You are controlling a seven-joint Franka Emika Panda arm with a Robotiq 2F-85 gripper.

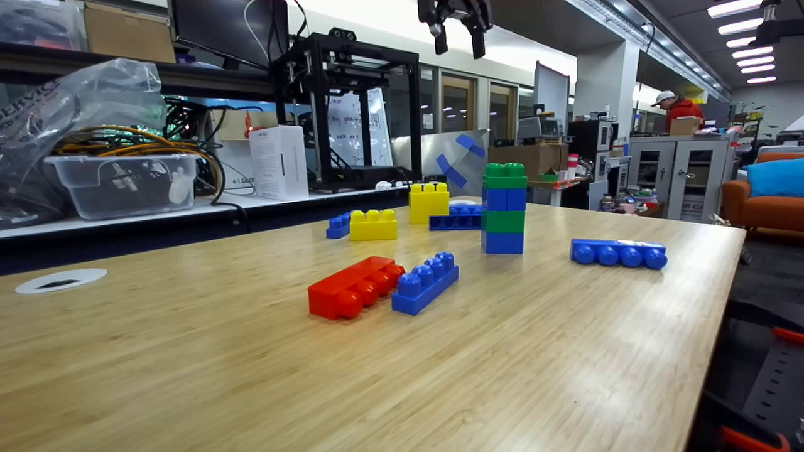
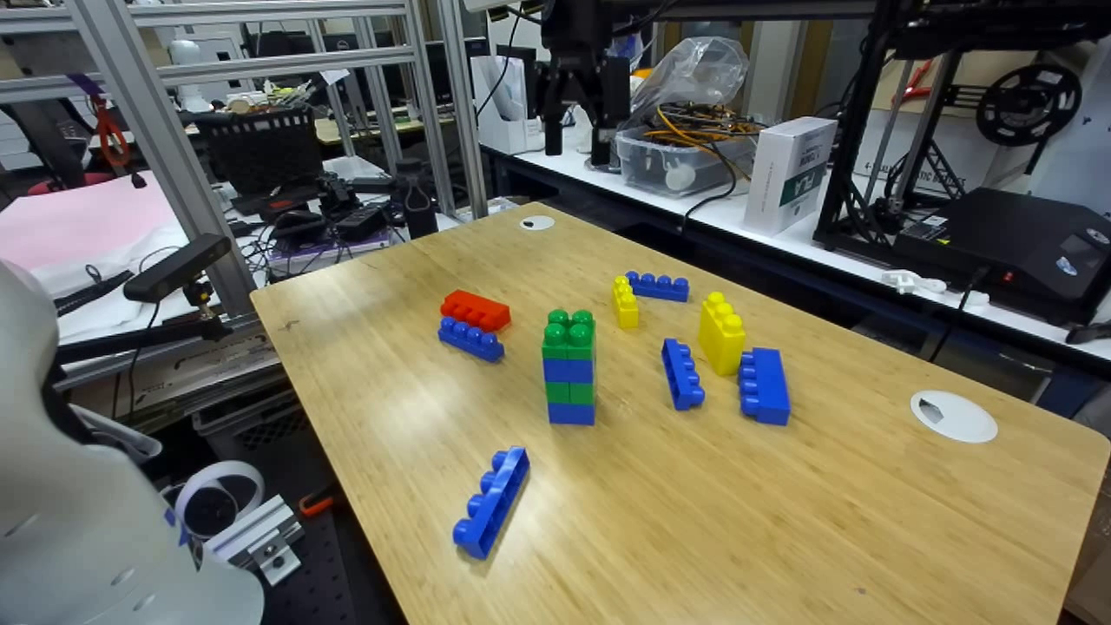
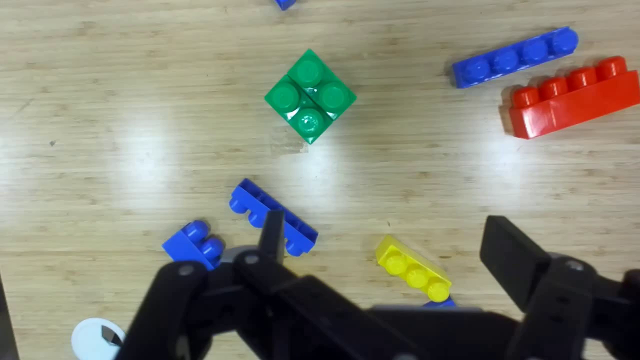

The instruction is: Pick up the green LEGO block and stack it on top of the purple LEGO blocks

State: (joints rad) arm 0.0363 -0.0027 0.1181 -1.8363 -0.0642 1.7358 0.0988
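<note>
The green LEGO block point(image 2: 568, 347) is sitting as the top layer of an upright tower point(image 1: 504, 221), its studs pointing upward, and in the wrist view a seam is running across that green top. It is resting directly on the purple LEGO blocks point(image 2: 568, 371); beneath these a second green layer point(image 2: 568, 393) is showing, and under that a blue layer point(image 2: 570, 415) is standing on the wooden table point(image 2: 825, 521). Nearer the white arm point(image 2: 104, 486), a four-stud blue brick point(image 1: 617, 252) is lying on its side. A red brick point(image 2: 476, 311) is lying just beside a slim blue brick point(image 2: 470, 340) whose studs are facing up. Elsewhere around the tower, a tall yellow brick point(image 2: 720, 337) is standing near a narrow blue brick point(image 2: 681, 375) and a thicker blue brick point(image 2: 765, 386), while a smaller yellow brick point(image 2: 625, 305) is sitting just beside a further blue brick point(image 2: 658, 287). Well above the table and apart from the tower, the gripper point(image 1: 460, 47) is hanging in both exterior views. Its fingers point(image 3: 515, 260) are standing wide apart, and in the wrist view the smaller yellow brick is showing between them. Farther out, a clear plastic bin point(image 1: 125, 201) is standing on a white surface point(image 2: 729, 204).
</note>
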